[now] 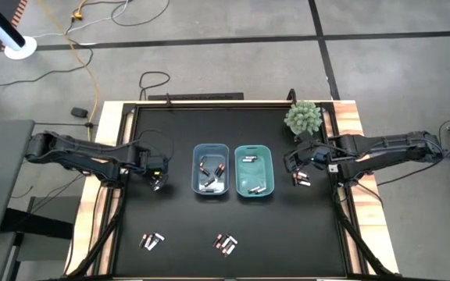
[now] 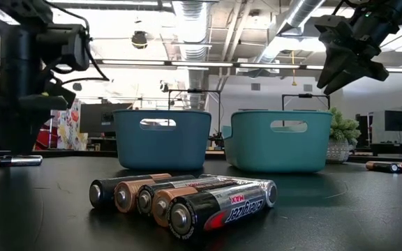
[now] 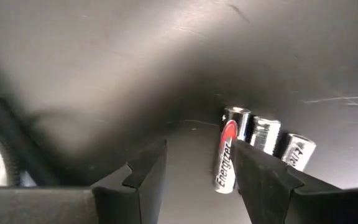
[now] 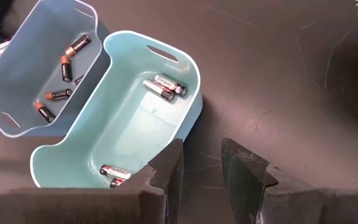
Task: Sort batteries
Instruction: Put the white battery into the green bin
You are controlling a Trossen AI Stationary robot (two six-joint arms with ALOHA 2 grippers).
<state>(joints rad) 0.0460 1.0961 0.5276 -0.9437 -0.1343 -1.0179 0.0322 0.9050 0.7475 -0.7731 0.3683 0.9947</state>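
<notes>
Black and matte, the tabletop [image 1: 233,133] carries a blue bin [image 1: 211,169] and a teal bin [image 1: 254,170] side by side at its centre, each holding a few batteries [image 1: 209,165]; loose clusters lie near the front edge, and a small green plant [image 1: 302,117] stands at the back.

From table height, the nearest cells [image 2: 187,200] look like smooth, hard metal cylinders with glossy labels: light, rigid and liable to roll, so a pinch across the mid-body seems best.

Through the left wrist camera, the left gripper [image 3: 197,174] hangs low with its fingers spread wide and empty, one beside a row of silvery cells [image 3: 253,143].

Through the right wrist camera, the right gripper [image 4: 202,165] has fingers only narrowly parted, holding nothing, just beside the teal bin's rim.
</notes>
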